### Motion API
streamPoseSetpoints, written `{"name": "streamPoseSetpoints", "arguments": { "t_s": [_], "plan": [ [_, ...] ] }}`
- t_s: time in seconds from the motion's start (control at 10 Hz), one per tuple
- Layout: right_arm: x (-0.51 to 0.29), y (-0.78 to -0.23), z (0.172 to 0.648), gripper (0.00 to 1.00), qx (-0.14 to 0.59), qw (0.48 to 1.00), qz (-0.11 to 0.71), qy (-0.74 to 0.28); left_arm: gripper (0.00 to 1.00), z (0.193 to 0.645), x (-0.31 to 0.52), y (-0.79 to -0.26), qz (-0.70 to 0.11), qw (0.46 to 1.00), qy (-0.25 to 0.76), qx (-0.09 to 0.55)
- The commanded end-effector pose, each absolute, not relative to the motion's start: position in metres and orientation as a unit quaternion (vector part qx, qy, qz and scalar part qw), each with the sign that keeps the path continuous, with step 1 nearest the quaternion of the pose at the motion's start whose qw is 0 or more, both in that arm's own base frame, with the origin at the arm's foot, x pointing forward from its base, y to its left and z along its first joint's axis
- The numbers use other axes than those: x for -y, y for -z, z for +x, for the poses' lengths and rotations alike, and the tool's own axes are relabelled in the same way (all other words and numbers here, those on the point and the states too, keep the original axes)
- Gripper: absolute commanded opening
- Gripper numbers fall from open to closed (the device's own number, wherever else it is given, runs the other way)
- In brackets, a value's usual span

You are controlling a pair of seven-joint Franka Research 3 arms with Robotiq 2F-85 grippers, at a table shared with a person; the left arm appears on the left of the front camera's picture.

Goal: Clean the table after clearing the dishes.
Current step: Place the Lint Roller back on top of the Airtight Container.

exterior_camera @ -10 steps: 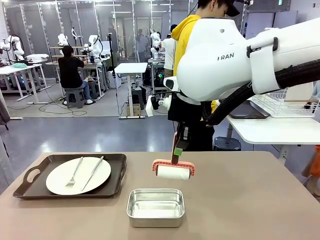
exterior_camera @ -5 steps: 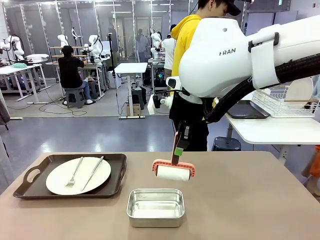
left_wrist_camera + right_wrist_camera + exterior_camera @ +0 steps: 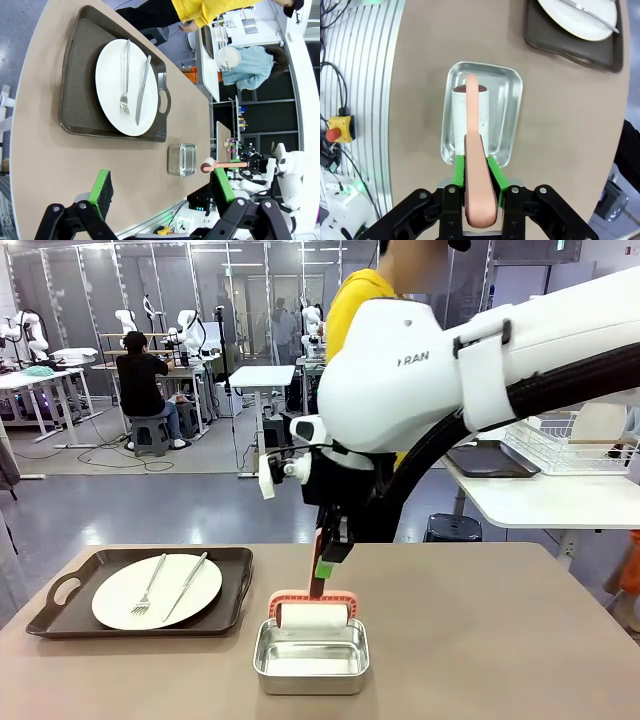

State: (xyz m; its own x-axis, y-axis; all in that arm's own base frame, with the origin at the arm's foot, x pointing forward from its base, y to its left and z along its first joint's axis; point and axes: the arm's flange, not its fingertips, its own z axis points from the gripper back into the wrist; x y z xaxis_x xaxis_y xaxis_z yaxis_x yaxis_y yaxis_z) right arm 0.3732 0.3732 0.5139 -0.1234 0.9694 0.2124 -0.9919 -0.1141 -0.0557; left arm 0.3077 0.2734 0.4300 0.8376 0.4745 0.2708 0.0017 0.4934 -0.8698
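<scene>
1. Front view. Count: one dark tray, one white plate, one fork, one knife, one steel pan, one lint roller. The tray stands at the left of the taupe table. Fork and knife lie side by side on the plate. The right gripper is clamped on the roller's pink handle. The roll has moved left and down from behind the pan to its far rim; the tray is unchanged.
2. Left wrist view. The left gripper has its jaws spread and holds nothing above bare tabletop, near the tray.
3. Right wrist view. The roll lies within the pan's outline; whether they touch cannot be told.
</scene>
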Motion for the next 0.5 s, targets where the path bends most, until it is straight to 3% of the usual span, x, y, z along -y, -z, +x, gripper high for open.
{"name": "streamPoseSetpoints", "arguments": {
  "t_s": [0.0, 0.4],
  "plan": [
    [-0.387, -0.507, 0.383, 0.22, 0.073, 0.637, 0.057, -0.765, 1.00, 0.305, -0.274, -0.433, -0.487, 0.826, -0.139, 0.248],
    [-0.408, -0.487, 0.405, 0.22, 0.049, 0.657, 0.020, -0.752, 1.00, 0.305, -0.274, -0.433, -0.487, 0.826, -0.139, 0.248]
  ]
}}
